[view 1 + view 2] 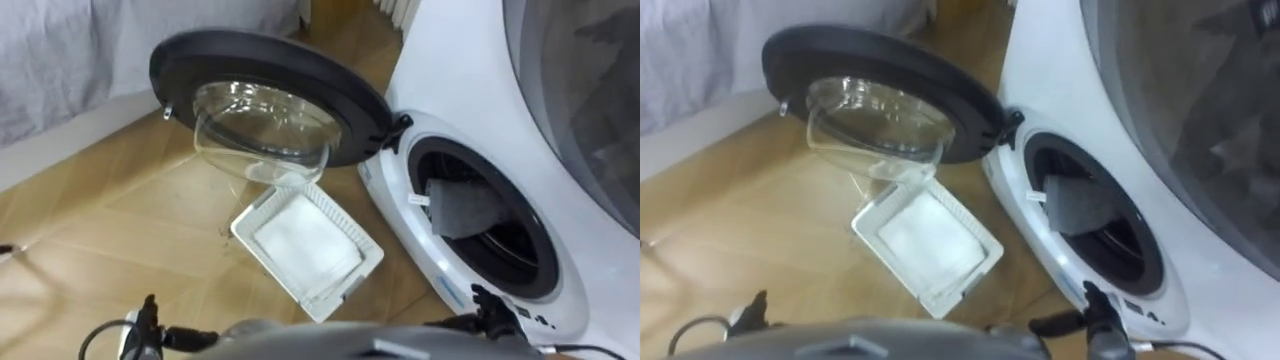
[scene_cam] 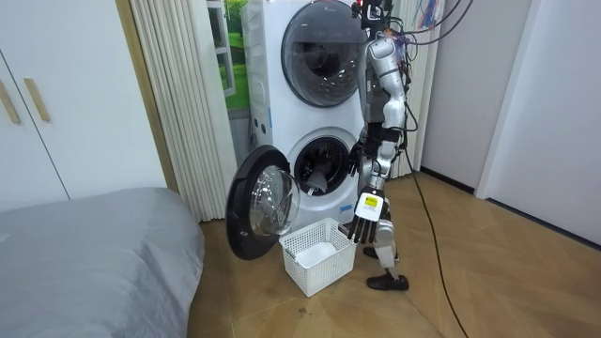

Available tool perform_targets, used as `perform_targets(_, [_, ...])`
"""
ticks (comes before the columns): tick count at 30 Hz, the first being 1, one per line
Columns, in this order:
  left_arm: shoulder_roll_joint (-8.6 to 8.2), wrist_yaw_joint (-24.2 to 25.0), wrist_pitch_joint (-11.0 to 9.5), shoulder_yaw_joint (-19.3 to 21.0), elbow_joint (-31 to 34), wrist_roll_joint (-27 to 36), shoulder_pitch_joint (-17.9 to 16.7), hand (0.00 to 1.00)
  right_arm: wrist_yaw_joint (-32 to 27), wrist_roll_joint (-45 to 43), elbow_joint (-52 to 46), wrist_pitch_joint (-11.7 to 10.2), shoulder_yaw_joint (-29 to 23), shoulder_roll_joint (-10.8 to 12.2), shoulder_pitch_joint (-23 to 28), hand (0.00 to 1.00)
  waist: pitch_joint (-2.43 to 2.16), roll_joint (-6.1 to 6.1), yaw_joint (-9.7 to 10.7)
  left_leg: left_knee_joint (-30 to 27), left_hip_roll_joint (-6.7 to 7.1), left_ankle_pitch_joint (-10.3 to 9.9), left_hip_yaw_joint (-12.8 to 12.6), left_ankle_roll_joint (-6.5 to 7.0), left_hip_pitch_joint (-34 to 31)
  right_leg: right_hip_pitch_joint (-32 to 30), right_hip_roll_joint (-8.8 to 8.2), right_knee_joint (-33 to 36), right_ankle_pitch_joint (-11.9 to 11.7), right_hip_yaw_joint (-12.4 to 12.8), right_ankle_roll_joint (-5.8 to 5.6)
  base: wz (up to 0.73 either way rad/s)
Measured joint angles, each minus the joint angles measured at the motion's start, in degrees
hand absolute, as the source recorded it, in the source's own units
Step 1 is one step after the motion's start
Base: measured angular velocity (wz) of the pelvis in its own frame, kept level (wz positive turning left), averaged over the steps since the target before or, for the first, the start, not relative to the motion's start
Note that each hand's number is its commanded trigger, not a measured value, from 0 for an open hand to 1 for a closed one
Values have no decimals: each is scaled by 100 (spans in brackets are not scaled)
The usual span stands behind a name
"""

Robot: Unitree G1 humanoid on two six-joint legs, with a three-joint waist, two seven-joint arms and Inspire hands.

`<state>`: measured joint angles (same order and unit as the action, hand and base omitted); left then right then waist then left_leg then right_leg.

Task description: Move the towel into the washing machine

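Above the floor (image 1: 120,220) at the left, the round door (image 1: 270,95) of the washing machine (image 1: 450,90) stands swung wide open, its glass bowl facing up. Just right of it and nearer the robot sits a white basket (image 1: 345,222). Its bottom looks white, though I cannot tell if that is bare plastic or cloth. Further right is the open mouth of the machine, and the grey towel (image 1: 465,208) lies there. It is bunched against the upper left side of the opening, with a small white tag at its edge, partly inside and not clearly pushed down into the drum.

In the room view the robot stands upright just beside the machine, at the room view's right of the basket. One arm hangs down. I take this for the left hand (image 2: 366,218) from the way the body stands. Its fingers hang loose and straight, off to the side of the basket, holding nothing.

The towel should be light, soft and floppy (no stiffness to push against). A shove with flat fingers would likely only fold it. The thick bunched middle is the best place to take hold, pinching a good fold, not the thin edge or the tag. A loose corner could trail over the rim and catch in the door.
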<state>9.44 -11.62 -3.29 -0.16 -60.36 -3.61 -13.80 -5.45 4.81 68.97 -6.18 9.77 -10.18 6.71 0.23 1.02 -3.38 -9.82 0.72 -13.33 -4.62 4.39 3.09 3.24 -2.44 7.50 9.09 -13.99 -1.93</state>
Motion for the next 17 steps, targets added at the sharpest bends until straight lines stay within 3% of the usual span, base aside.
perform_targets(5, [-175, 105, 332, 461, -1, -109, -64, 0, 421, 139, 126, 223, -226, 70, 7, 0, 26, 30, -4, 43, -5, 3, 14, -5, 409, 373, 13, 0, 2, 144, 2, -4])
perform_targets(10, [-175, 263, 581, 465, -20, -187, -119, 0, 616, 162, 266, 263, -322, 104, -20, 0, 36, 58, -6, -13, -11, 7, 27, -12, 668, 502, 19, 97, 2, 281, 2, -10])
perform_targets(11, [-165, 326, 638, 501, -50, -300, -154, 0, 626, 147, 263, 292, -321, 127, -50, 0, 72, 120, -18, -376, 27, -35, -35, -90, 568, 642, -98, 103, -29, 360, 34, -10])
perform_targets(12, [-148, 359, 681, 497, -69, -341, -149, 0, 626, 128, 258, 323, -321, 159, -74, 0, 130, 252, -8, -751, 91, -169, -73, -266, 357, 710, -217, 68, -40, 567, 41, 26])
perform_targets(13, [-156, 400, 716, 440, -87, -462, -78, 0, 627, 103, 289, 386, -440, 180, -42, 0, 105, 342, 17, -700, 165, -211, -28, -369, -123, 724, -327, 21, -37, 868, 37, 71])
perform_targets(14, [-188, 469, 737, 396, -76, -623, 28, 0, 653, 111, 427, 452, -659, 170, -42, 0, 79, 261, 18, -444, 107, 10, -203, 8, -492, 653, -367, 78, 63, 839, -73, 71])
perform_targets(15, [-186, 485, 773, 391, -82, -666, 26, 0, 670, 117, 525, 508, -679, 160, -45, 0, 50, 243, -31, -471, 128, 55, -338, -15, -471, 643, -408, 105, 121, 823, -160, 38])
perform_targets(16, [-170, 515, 878, 393, -137, -720, 12, 0, 710, 122, 640, 581, -698, 140, -141, 0, 56, 217, -133, -519, 127, 54, -419, -12, -400, 661, -424, 109, 192, 699, -235, -16])
perform_targets(17, [-135, 562, 1004, 395, -164, -736, -15, 0, 751, 115, 667, 623, -686, 137, -196, 0, 64, 190, -189, -553, 113, 55, -412, -11, -295, 675, -355, 57, 226, 632, -232, -19])
